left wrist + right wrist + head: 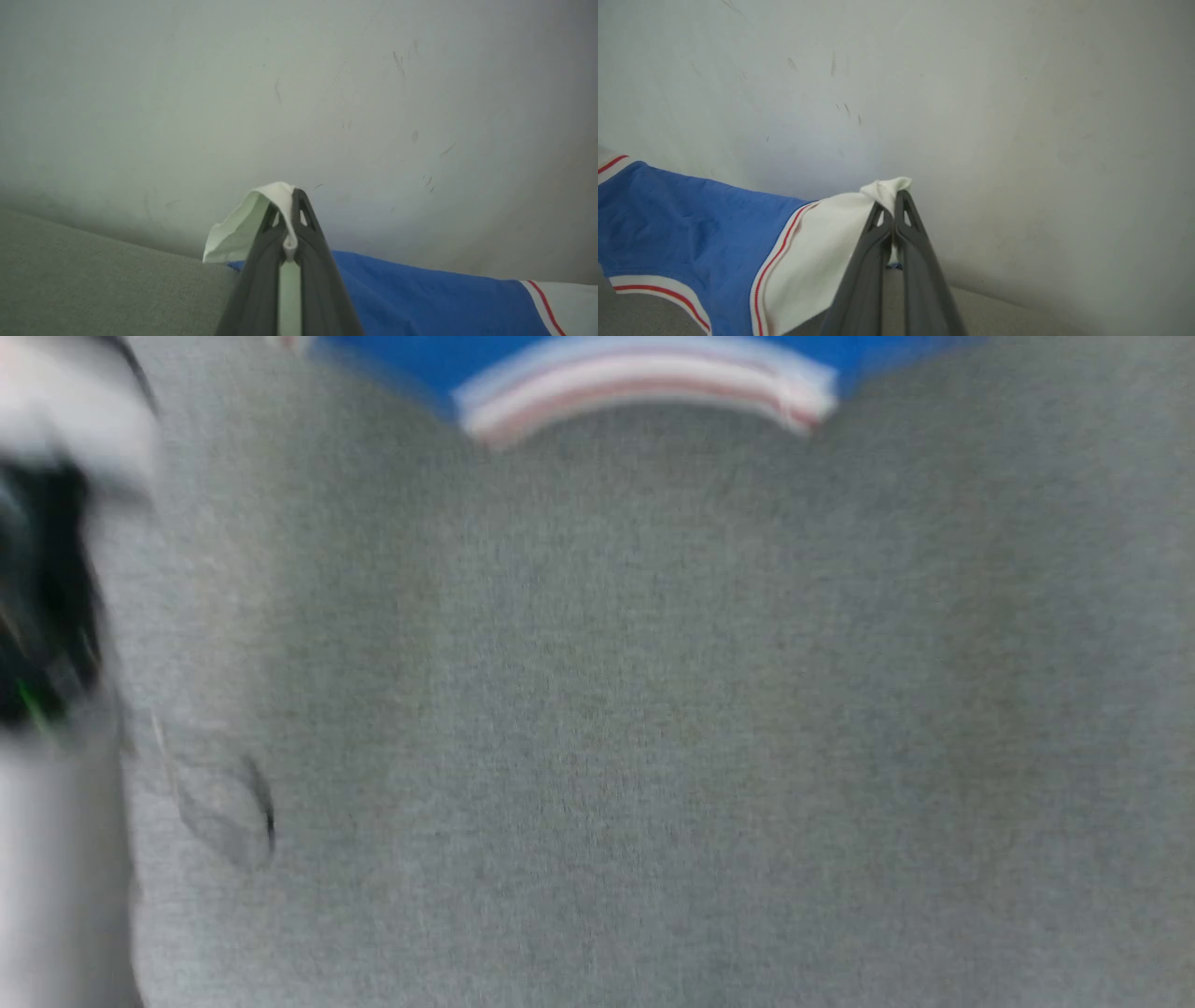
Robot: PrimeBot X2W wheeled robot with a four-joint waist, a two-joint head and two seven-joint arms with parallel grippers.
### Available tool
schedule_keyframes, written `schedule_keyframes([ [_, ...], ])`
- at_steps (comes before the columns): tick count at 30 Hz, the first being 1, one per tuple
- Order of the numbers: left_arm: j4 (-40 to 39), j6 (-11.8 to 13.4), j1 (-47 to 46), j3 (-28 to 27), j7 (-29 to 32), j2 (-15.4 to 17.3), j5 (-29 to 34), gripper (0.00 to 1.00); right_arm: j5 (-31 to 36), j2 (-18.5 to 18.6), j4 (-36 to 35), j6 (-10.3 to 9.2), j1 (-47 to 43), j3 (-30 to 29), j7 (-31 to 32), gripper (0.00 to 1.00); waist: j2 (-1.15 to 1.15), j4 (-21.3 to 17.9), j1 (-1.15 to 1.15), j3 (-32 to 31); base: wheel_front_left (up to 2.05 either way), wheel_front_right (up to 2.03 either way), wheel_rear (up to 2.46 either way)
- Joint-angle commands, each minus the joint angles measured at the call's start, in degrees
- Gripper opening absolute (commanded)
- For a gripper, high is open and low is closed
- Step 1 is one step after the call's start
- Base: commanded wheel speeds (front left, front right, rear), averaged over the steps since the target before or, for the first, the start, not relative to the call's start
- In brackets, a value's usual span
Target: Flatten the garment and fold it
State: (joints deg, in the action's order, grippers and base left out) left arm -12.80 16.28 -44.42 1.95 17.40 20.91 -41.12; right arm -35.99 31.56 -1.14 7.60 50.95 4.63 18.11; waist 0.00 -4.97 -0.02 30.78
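Observation:
The garment [644,378], royal blue with a white and red striped collar, lies at the top edge of the blurred head view. In the left wrist view my left gripper [288,196] is shut on a white fold of the garment [243,224], with blue cloth [420,298] trailing to the right. My right gripper [893,196] is likewise shut on the garment's white sleeve [817,252] in the right wrist view, where the blue body [691,228] with red stripe trim stretches away to the left.
A grey fabric surface [653,728] lies under the garment, with a small crease [233,812] at the left. A pale scuffed wall [299,93] stands close behind both grippers. A blurred pale and dark arm part [47,616] sits at the head view's left edge.

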Motion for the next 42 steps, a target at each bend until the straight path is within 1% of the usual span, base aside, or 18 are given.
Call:
schedule_keyframes([
  [1,-2.97,-1.03,5.04,0.34,0.04,-0.22,-1.24,0.00,0.28,-1.04,-2.19,-0.11,-4.83,-2.04,-0.01,0.00,0.00,-0.27,0.02,-5.94,0.00,0.00,0.00],
  [3,-8.05,-0.78,14.52,-0.03,-0.48,-1.13,-2.39,0.00,1.06,-3.68,-6.68,-0.11,-14.03,-6.22,0.41,0.00,0.00,-0.23,0.02,-8.24,0.00,0.00,0.00],
  [5,-11.47,-0.15,23.90,-0.29,-1.76,-1.55,-1.83,0.00,2.37,-6.68,-10.78,-0.11,-22.87,-9.76,0.97,0.00,0.00,-0.29,0.02,-10.32,0.00,0.00,0.00],
  [8,-14.40,0.66,36.13,-0.99,-4.33,-4.15,-2.90,0.00,4.67,-11.07,-15.61,-0.11,-34.58,-13.27,1.84,0.00,0.00,-0.40,0.02,-13.18,0.00,0.00,0.00],
  [13,-13.37,-0.72,52.73,-0.34,-5.95,-5.42,-4.25,0.00,7.05,-18.16,-20.51,-0.11,-50.02,-16.36,2.96,0.00,0.00,-0.32,0.02,-16.88,0.00,0.00,0.00],
  [15,-12.75,-1.03,57.57,0.02,-5.74,-5.84,-5.19,0.00,7.65,-20.63,-21.30,-0.11,-54.70,-17.81,3.14,0.00,0.00,0.06,0.02,-18.21,0.00,0.00,0.00],
  [17,-12.51,-1.26,61.26,-0.88,-6.14,-6.45,-6.74,0.00,8.58,-22.39,-21.87,-0.11,-58.37,-19.33,3.08,0.00,0.00,0.38,0.02,-19.55,0.00,0.00,0.00],
  [18,-12.65,-1.38,62.83,-1.58,-6.28,-6.58,-7.53,0.00,9.11,-23.22,-22.31,-0.11,-60.01,-20.09,3.08,0.00,0.00,0.52,0.02,-20.26,0.00,0.00,0.00],
  [21,-13.66,-2.03,67.31,-3.15,-5.61,-5.50,-8.83,0.00,9.89,-24.97,-23.29,-0.11,-63.97,-22.14,3.66,0.00,0.00,1.19,0.02,-22.32,0.00,0.00,0.00],
  [23,-14.61,-2.67,69.97,-3.67,-4.57,-4.49,-9.63,0.00,10.17,-25.81,-23.84,-0.11,-65.96,-23.35,4.17,0.00,0.00,1.64,0.02,-23.65,0.00,0.00,0.00],
  [26,-15.88,-3.01,73.37,-4.67,-3.62,-3.85,-10.94,0.00,10.41,-27.06,-24.68,-0.11,-68.77,-24.79,5.02,0.00,0.00,2.11,0.02,-25.72,0.00,0.00,0.00],
  [31,-17.31,-3.17,77.48,-5.64,-3.48,-4.04,-12.12,0.00,10.93,-28.14,-26.14,-0.11,-73.26,-26.18,7.27,0.00,0.00,2.66,0.02,-28.22,0.00,0.00,0.00],
  [36,-16.60,-3.06,77.57,-4.17,-4.07,-4.69,-11.04,0.00,13.02,-28.43,-26.19,-0.11,-75.61,-24.69,8.47,0.00,0.00,2.83,0.02,-29.39,0.00,0.00,0.00],
  [39,-16.15,-2.91,76.65,-3.02,-4.17,-5.15,-10.49,0.00,13.87,-28.47,-25.11,-0.11,-75.86,-23.43,8.96,0.00,0.00,2.88,0.02,-29.58,0.00,0.00,0.00],
  [42,-15.19,-2.87,74.70,-1.13,-3.86,-5.18,-9.26,0.00,16.00,-27.63,-22.30,-0.11,-75.73,-20.89,8.92,0.00,0.00,3.14,0.02,-29.24,0.00,0.00,0.00],
])
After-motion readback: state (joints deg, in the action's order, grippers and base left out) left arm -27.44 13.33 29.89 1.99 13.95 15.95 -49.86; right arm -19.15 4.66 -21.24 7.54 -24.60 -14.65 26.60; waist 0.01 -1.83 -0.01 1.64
